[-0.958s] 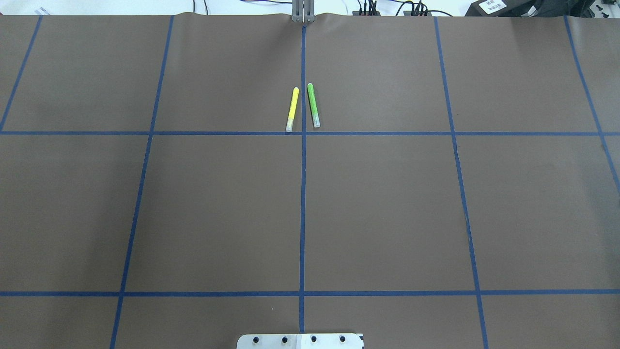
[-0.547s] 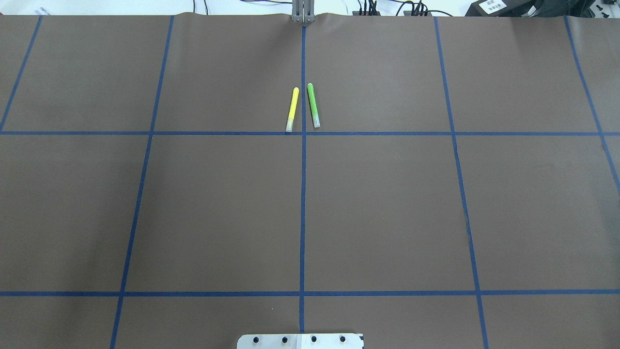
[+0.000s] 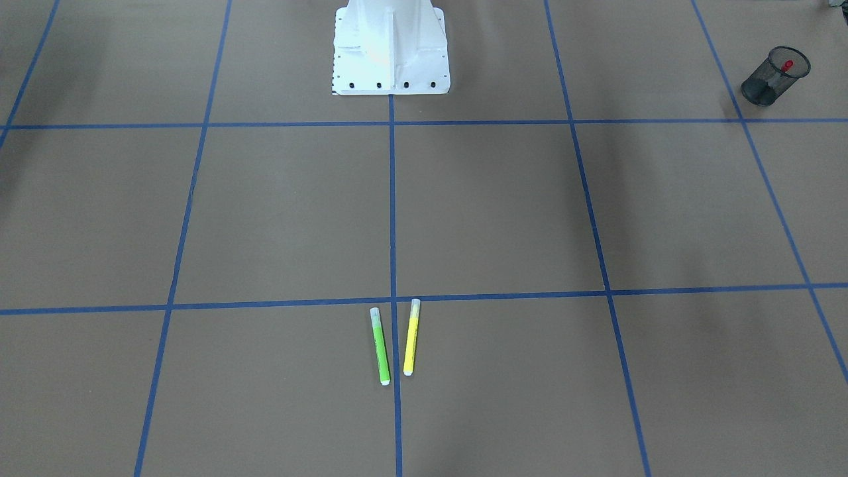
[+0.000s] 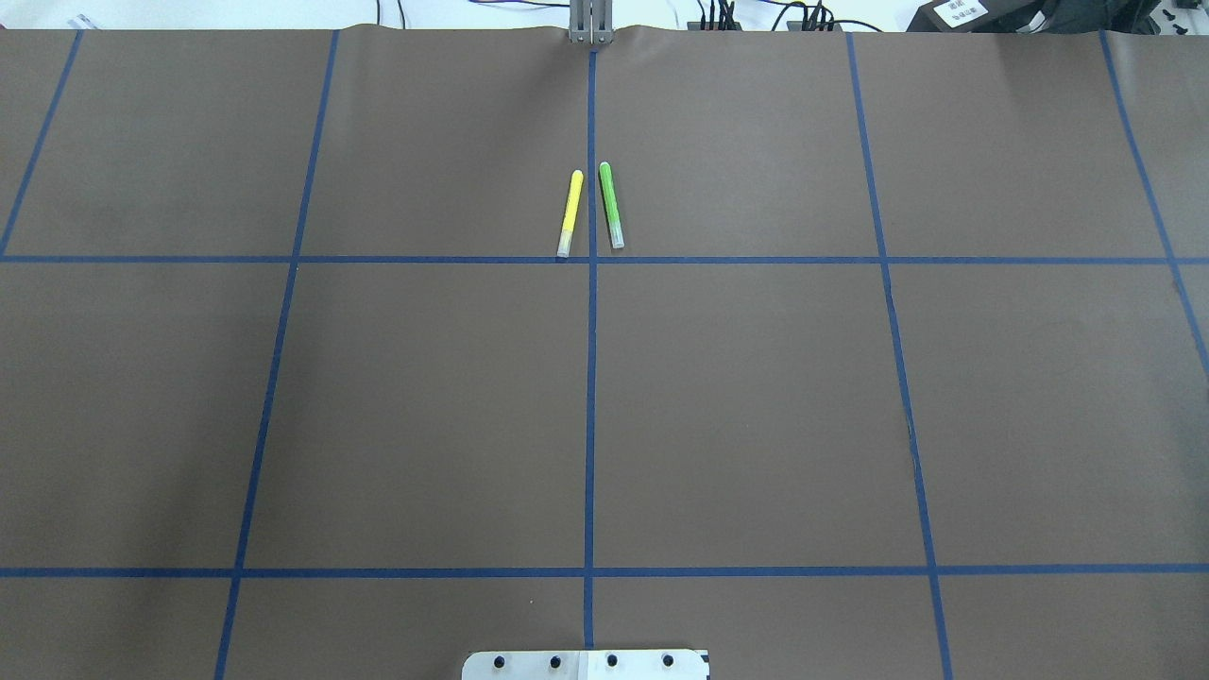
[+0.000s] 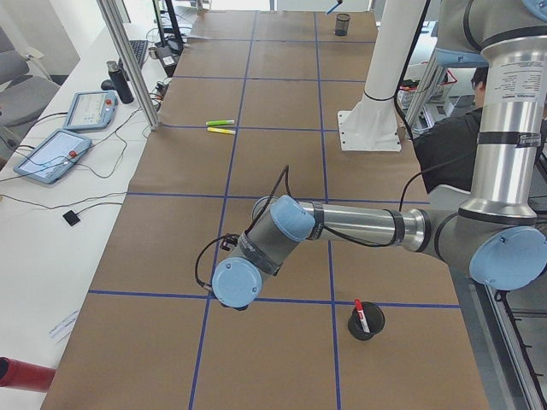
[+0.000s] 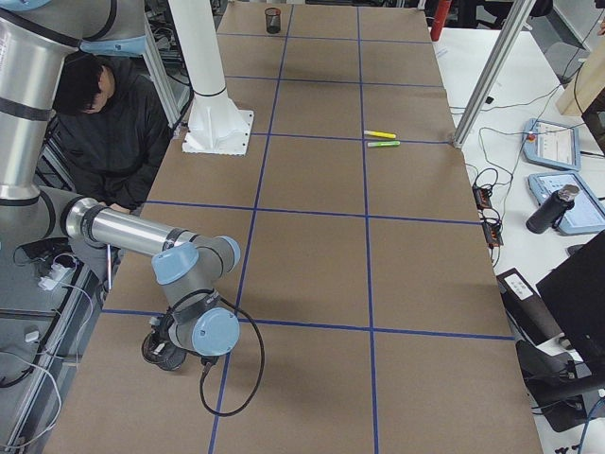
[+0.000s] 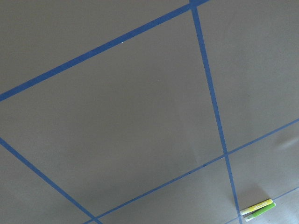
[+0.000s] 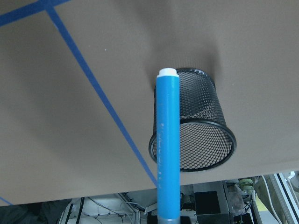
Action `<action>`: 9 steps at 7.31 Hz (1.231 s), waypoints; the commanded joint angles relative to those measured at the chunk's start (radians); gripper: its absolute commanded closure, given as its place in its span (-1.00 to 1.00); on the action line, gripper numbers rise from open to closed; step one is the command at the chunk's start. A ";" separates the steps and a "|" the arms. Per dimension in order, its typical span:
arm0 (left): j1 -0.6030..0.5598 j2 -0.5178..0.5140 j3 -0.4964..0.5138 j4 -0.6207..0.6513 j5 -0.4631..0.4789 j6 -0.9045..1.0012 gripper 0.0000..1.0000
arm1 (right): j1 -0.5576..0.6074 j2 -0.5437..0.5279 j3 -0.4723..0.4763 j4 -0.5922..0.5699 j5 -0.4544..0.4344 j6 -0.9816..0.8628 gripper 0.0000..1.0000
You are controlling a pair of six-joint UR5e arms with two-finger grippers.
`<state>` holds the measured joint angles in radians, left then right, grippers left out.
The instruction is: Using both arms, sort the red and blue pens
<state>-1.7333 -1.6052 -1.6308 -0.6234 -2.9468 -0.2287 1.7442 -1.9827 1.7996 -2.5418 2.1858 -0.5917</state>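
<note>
Blue pen (image 8: 167, 140) is up off the counter (image 4: 756, 406), hanging in front of the right wrist camera with its white end pointing toward the right mesh cup (image 8: 201, 107). It's not in the cup yet. In that view the pen's tip overlaps the cup's far edge. The right jaws are out of frame, but the pen sits in mid-air at the wrist, so they read as clamped on it. Right arm (image 6: 142, 236) is folded low at the counter's right end, wrist over that cup.

Red pen (image 5: 361, 318) stands in the left mesh cup (image 5: 376, 326), red cap up, at the counter's left end on the robot's side. Front view agrees: red tip showing inside the cup rim.

Left arm (image 5: 342, 224) is stretched high over the counter. Its wrist is near the left cup but apart from it, toward the operators' side. The left jaws are hidden behind the wrist in the side view, so I cannot tell their state. The left wrist camera shows only counter, tape grid and two markers in a corner.

Yellow marker (image 4: 570, 213) and green marker (image 4: 611, 205) lie flat side by side mid-counter on the operators' side. The centre tape line (image 4: 590, 378) runs between them and they don't touch.
</note>
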 commanded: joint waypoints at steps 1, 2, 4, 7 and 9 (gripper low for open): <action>0.005 -0.001 -0.003 -0.009 0.000 -0.001 -0.99 | 0.035 -0.054 0.009 -0.043 -0.012 -0.030 1.00; 0.003 -0.001 -0.007 -0.009 0.000 -0.003 -0.99 | 0.057 -0.080 0.006 -0.043 -0.026 -0.052 1.00; 0.005 -0.001 -0.006 -0.009 0.000 0.000 -0.99 | 0.112 -0.077 0.000 -0.077 -0.066 -0.053 1.00; 0.005 -0.001 -0.006 -0.009 -0.002 0.000 -0.99 | 0.112 -0.062 -0.035 -0.087 -0.063 -0.055 0.07; 0.003 -0.001 -0.004 -0.009 -0.002 0.003 -0.99 | 0.112 -0.044 -0.054 -0.078 -0.069 -0.048 -0.99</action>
<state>-1.7290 -1.6061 -1.6365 -0.6320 -2.9481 -0.2278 1.8560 -2.0389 1.7556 -2.6242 2.1196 -0.6427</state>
